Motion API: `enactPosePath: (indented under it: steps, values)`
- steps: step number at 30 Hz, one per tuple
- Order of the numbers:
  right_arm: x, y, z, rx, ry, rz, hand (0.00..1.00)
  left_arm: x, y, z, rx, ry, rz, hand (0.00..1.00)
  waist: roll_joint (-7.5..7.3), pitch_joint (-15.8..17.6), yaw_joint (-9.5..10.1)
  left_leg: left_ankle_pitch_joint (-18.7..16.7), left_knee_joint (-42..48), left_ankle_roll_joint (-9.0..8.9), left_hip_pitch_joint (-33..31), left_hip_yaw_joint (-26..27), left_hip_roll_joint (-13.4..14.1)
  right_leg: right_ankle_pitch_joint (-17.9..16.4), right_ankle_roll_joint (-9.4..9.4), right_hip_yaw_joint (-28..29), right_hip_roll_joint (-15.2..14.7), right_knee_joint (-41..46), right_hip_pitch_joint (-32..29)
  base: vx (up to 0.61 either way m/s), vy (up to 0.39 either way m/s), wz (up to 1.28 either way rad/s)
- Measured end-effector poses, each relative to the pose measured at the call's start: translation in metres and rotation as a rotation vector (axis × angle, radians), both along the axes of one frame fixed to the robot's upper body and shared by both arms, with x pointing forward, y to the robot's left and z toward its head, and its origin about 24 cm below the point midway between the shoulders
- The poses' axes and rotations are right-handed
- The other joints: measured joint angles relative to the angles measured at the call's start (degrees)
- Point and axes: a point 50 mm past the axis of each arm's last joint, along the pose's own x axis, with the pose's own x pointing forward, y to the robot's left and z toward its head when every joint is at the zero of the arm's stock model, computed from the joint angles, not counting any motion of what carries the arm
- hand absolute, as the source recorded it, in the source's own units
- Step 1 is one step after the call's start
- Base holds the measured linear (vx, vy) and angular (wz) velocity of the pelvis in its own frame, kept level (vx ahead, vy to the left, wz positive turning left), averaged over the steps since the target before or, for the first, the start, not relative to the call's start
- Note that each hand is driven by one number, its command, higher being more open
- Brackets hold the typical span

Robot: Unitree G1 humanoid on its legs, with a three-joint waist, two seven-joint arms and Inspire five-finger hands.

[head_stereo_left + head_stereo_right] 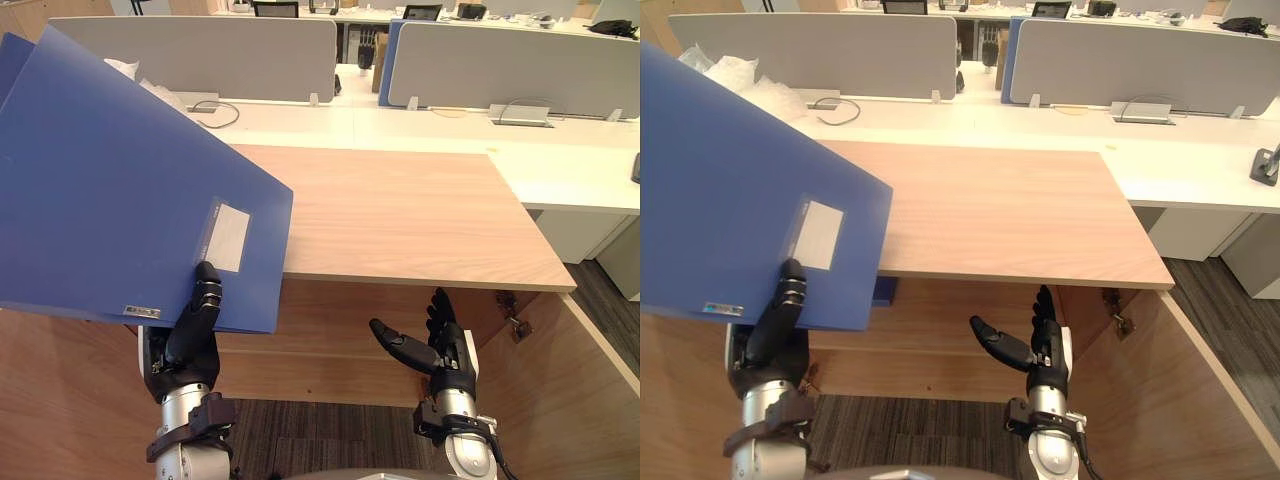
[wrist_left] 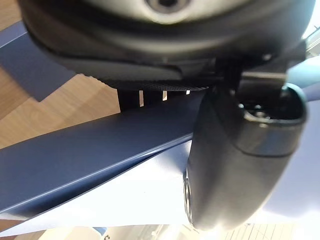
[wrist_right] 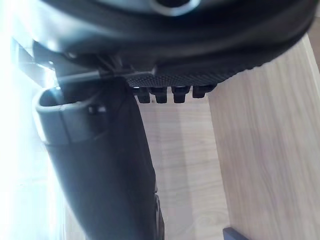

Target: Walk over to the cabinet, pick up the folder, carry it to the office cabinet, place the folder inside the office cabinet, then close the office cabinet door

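Note:
A large blue folder [image 1: 110, 190] with a white label is held up, tilted, at the left in front of the wooden cabinet. My left hand [image 1: 190, 335] pinches its lower edge, thumb [image 2: 235, 165] on the front cover and fingers behind the folder [image 2: 75, 170]. My right hand [image 1: 440, 345] hovers open, fingers straight and thumb spread, before the open cabinet's inside [image 1: 330, 345], holding nothing. The cabinet has a flat wooden top [image 1: 420, 215], and its door [image 1: 570, 400] stands swung open at the right.
Behind the cabinet run white desks [image 1: 560, 170] with grey divider screens [image 1: 500, 65], cables and a crumpled plastic bag [image 1: 735, 75]. A metal hinge [image 1: 515, 318] sits on the cabinet's right wall. Something blue [image 1: 885, 290] lies inside under the top. Dark carpet [image 1: 330, 440] lies below.

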Motion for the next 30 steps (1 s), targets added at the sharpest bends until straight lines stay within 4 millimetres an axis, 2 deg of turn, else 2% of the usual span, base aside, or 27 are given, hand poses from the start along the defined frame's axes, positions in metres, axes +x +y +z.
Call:
enactPosePath:
  steps: [4, 7, 10, 12, 15, 17, 20, 24, 27, 30]
  values:
    - [-0.001, 0.008, 0.002, 0.014, -0.006, 0.027, 1.00, 0.000, 0.000, 0.000, 0.000, 0.003, -0.001, 0.00, -0.27, -1.1, -0.19, -0.6, 0.7, -0.11, 0.0, 0.4, 0.2, 0.0, -0.05, 0.7, 0.1, 0.1, 0.0, -0.01, 0.011, -0.06]
    - [-0.004, 0.012, -0.008, 0.023, 0.037, 0.063, 1.00, 0.000, 0.000, 0.000, 0.002, 0.003, -0.002, 0.00, -0.51, -1.7, -0.28, -0.6, 0.7, -0.11, 0.0, 0.5, 0.2, 0.0, -0.06, 0.9, 0.1, 0.1, -0.1, 0.00, 0.000, 0.00]
    - [-0.015, 0.017, -0.040, 0.001, 0.196, 0.147, 1.00, 0.000, 0.001, 0.000, 0.017, 0.002, -0.013, 0.00, -0.92, -2.5, -0.32, -0.6, 0.7, -0.12, 0.0, 0.5, 0.2, 0.0, -0.06, 0.9, 0.1, 0.1, -0.1, 0.00, 0.000, 0.00]
    - [-0.029, 0.013, -0.066, -0.036, 0.333, 0.211, 1.00, 0.000, 0.003, 0.001, 0.035, 0.000, -0.027, 0.00, -0.99, -2.6, -0.35, -0.6, 0.6, -0.11, 0.0, 0.4, 0.1, 0.0, -0.07, 1.0, 0.1, 0.1, -0.2, -0.02, 0.009, 0.00]
    - [-0.047, 0.003, -0.091, -0.036, 0.480, 0.187, 1.00, 0.001, 0.003, 0.001, 0.042, -0.005, -0.036, 0.00, -0.90, -2.6, -0.46, -0.6, 0.6, -0.10, -0.1, 0.5, 0.1, 0.0, -0.15, 1.1, 0.1, 0.1, -0.3, 0.00, 0.000, 0.00]
    - [-0.053, -0.003, -0.097, -0.045, 0.529, 0.163, 1.00, 0.000, 0.004, 0.001, 0.047, -0.005, -0.034, 0.00, -0.75, -2.5, -0.98, -0.6, 0.6, -0.10, -0.1, 0.6, 0.1, 0.1, -0.21, 1.3, 0.1, 0.1, -0.4, -0.01, 0.005, -0.02]
    - [-0.057, -0.011, -0.098, -0.070, 0.543, 0.140, 1.00, 0.000, 0.005, 0.001, 0.049, -0.002, -0.034, 0.00, -0.55, -2.6, -1.60, -0.6, 0.4, -0.11, 0.1, 1.7, 0.4, 0.1, -0.27, 2.4, 0.2, 0.1, -1.0, -0.02, 0.016, -0.16]
    - [-0.062, -0.008, -0.091, -0.052, 0.521, 0.131, 1.00, 0.002, 0.002, 0.001, 0.047, -0.001, -0.055, 0.00, -0.38, -2.7, -2.49, -0.6, 0.2, -0.13, 0.2, 2.5, 0.7, 0.4, -0.62, 3.3, 0.3, 0.3, -1.6, -0.01, 0.017, -0.15]
    - [-0.058, -0.007, -0.071, -0.048, 0.436, 0.103, 1.00, 0.002, 0.003, 0.001, 0.050, 0.000, -0.054, 0.00, 0.15, -2.5, -2.70, -1.1, 0.0, 0.00, 1.5, 4.6, 1.0, 0.5, -0.71, 5.5, 0.3, 0.4, -1.7, -0.02, 0.037, -0.36]
    - [-0.042, -0.009, -0.038, -0.072, 0.284, 0.076, 1.00, 0.003, 0.002, 0.001, 0.054, -0.001, -0.059, 0.00, 0.45, -2.4, -3.39, -1.7, -0.1, 0.13, 2.1, 6.2, 1.3, 0.6, -0.68, 7.0, 0.3, 0.5, -2.2, -0.03, 0.030, -0.26]
